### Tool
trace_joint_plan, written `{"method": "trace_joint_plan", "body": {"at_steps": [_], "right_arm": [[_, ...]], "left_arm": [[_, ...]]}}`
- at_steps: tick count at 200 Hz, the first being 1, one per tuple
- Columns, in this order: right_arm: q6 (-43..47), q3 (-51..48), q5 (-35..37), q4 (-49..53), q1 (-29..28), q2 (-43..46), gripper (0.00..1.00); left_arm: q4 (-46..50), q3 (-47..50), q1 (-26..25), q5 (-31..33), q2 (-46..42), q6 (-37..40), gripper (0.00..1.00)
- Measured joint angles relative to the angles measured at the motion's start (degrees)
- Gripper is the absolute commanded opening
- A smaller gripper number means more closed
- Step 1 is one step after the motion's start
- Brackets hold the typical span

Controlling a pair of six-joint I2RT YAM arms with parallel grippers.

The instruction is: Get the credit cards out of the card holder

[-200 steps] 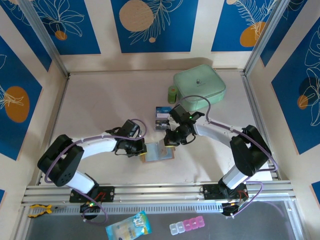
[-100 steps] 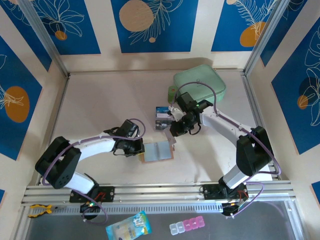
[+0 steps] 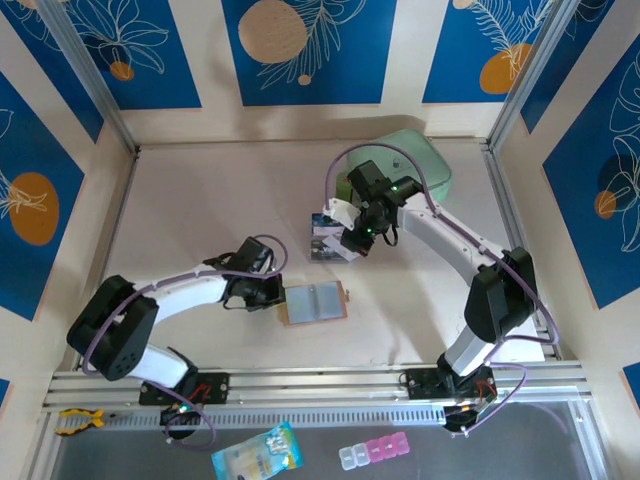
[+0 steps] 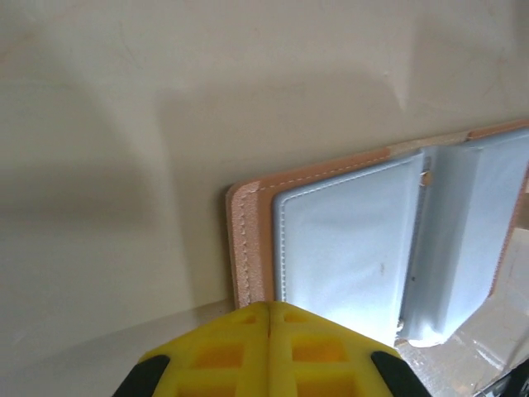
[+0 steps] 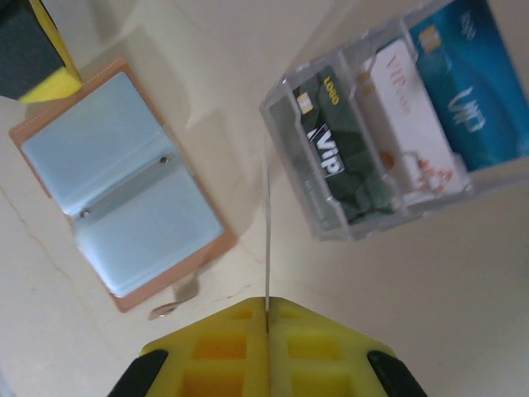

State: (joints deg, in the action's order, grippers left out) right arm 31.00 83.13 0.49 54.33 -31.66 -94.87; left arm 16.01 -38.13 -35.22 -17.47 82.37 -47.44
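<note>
Card holder (image 3: 315,303) lies spread open and flat on the table (image 3: 200,220), pale grey-blue sleeves up, snap tab on its far-right side. No card is made out in the sleeves that show.

Left gripper (image 3: 270,296) is set at the holder's left edge, its fingers nearly shut. Whether they press the leather cannot be told.

Right gripper (image 5: 267,331) is up beyond the holder, well clear of it. Its fingers are clamped on one credit card (image 5: 267,223), seen edge-on as a thin line. Just beyond the holder's far side stands a clear divided tray (image 5: 289,161), with credit cards (image 5: 335,161) slotted in three compartments: dark, white, blue.

Step judged: drop-off of a pulled card. The next move calls for the card to be lined up over a slot, lowered and released. The sleeves should then be checked.
</note>
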Motion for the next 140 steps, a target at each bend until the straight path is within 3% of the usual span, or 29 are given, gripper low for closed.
{"method": "trace_joint_plan", "body": {"at_steps": [87, 140], "right_arm": [[12.2, 18.7, 0.4, 6.0, 2.4, -15.8, 0.00], [15.5, 23.5, 0.4, 7.0, 3.4, -21.2, 0.02]], "left_arm": [[1.7, 0.7, 1.3, 0.0, -5.7, 0.0, 0.10], [1.9, 1.9, 2.2, 0.0, -7.5, 0.0, 0.10]]}}
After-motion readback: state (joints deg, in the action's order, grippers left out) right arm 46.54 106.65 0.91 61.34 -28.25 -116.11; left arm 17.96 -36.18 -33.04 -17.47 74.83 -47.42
